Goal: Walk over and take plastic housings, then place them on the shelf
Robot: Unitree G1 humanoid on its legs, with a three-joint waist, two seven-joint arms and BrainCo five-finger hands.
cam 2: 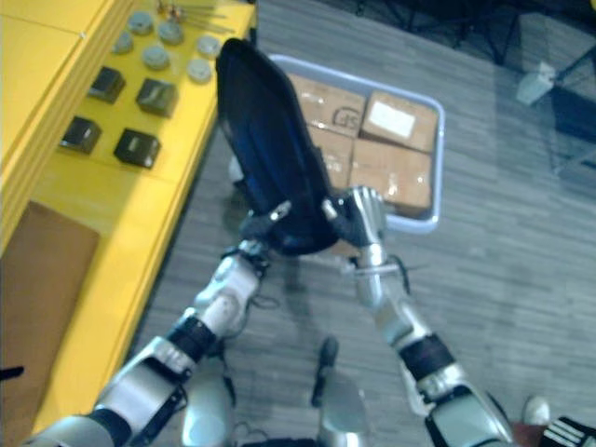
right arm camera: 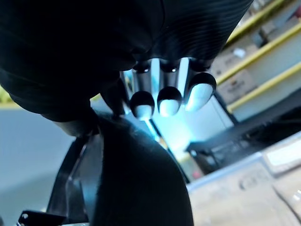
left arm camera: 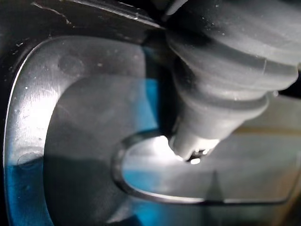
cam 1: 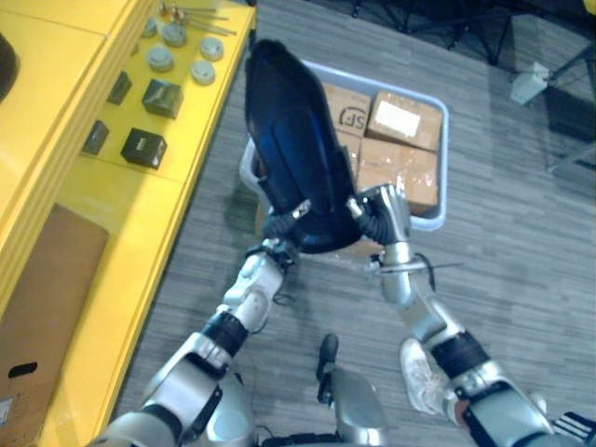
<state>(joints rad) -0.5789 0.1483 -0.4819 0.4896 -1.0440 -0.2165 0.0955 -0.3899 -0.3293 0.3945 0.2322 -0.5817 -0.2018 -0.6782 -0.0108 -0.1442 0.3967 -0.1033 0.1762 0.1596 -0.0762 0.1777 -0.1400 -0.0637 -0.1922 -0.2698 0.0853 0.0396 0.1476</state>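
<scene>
Over the bin (cam 1: pixel 445 158) at centre, the housing (cam 1: pixel 293 149) leans toward 11 o'clock, with the shelf (cam 1: pixel 56 112) at 9. The right hand (cam 2: pixel 361 212) clamps its lower rim. The left hand (cam 1: pixel 277 250) grips the housing's lower end too. It is probably light, stiff and slick, so hold it by the rims.

Lost most of the left hand (cam 1: pixel 277 247) beneath the lower end of the black housing (cam 1: pixel 293 140). Found its thumb in the left wrist view, over a close, blurred stretch of the housing's inner face. Saw the near-left corner of the grey bin (cam 1: pixel 443 140) and parts of the cardboard boxes (cam 1: pixel 402 172) inside it covered by that same housing. Found the brown carton (cam 1: pixel 42 298) on the yellow shelf (cam 1: pixel 65 102) cropped at the lower left edge, and a dark rounded object (cam 1: pixel 5 65) cropped at the left edge. Could not identify the grey round parts (cam 1: pixel 160 59) or the dark blocks (cam 1: pixel 144 147): too small.
</scene>
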